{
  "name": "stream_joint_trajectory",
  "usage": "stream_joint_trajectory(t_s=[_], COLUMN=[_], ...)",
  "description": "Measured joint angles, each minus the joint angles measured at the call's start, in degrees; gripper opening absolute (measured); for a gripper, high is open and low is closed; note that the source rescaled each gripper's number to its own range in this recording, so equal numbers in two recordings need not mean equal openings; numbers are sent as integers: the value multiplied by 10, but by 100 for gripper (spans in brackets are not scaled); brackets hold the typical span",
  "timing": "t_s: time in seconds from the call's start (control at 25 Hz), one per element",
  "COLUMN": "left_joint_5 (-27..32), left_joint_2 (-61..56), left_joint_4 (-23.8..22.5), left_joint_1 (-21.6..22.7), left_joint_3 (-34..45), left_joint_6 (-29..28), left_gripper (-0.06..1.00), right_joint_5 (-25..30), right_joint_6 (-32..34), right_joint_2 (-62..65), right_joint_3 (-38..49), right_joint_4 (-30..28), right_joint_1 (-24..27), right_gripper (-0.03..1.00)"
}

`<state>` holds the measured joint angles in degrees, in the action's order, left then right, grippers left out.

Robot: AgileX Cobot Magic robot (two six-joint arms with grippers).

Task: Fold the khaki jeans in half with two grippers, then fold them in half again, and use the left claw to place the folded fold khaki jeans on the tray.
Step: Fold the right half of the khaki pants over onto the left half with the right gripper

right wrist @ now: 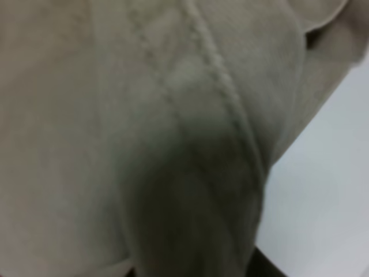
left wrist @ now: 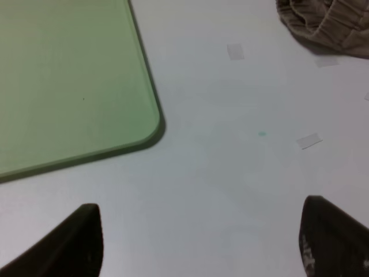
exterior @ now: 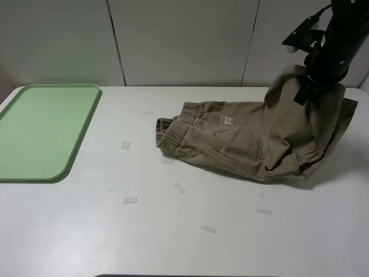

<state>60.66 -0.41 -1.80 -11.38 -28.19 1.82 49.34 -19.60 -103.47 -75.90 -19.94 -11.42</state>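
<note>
The khaki jeans (exterior: pixel 242 138) lie on the white table right of centre, with the elastic waistband towards the left. Their right-hand leg end is lifted and hangs from my right gripper (exterior: pixel 307 88), which is shut on the cloth high at the far right. The right wrist view is filled by blurred khaki cloth (right wrist: pixel 173 115). The pale green tray (exterior: pixel 40 133) sits at the far left. My left gripper (left wrist: pixel 202 254) does not show in the exterior view. In its wrist view its black fingertips (left wrist: pixel 83 242) are wide apart and empty over bare table, near the tray corner (left wrist: pixel 69 75), with the waistband (left wrist: pixel 328 23) far off.
Several small strips of clear tape (exterior: pixel 130 200) lie scattered on the table (exterior: pixel 86 231) between tray and jeans; some show in the left wrist view (left wrist: pixel 308 140). A pale panelled wall (exterior: pixel 184 40) stands behind the table.
</note>
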Motion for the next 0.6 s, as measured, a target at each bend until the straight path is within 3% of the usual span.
stream_joint_trajectory(t_s=[0.32,0.6], left_joint_5=[0,0], left_joint_2=[0,0], left_joint_4=[0,0], left_joint_1=[0,0], left_joint_3=[0,0], left_joint_6=[0,0], left_gripper=[73,73], right_joint_5=[-42,-115], right_joint_6=[0,0], right_joint_2=[0,-17], right_joint_3=[0,0], right_joint_4=[31,126], right_joint_1=[-83,-106], right_gripper=[6,6])
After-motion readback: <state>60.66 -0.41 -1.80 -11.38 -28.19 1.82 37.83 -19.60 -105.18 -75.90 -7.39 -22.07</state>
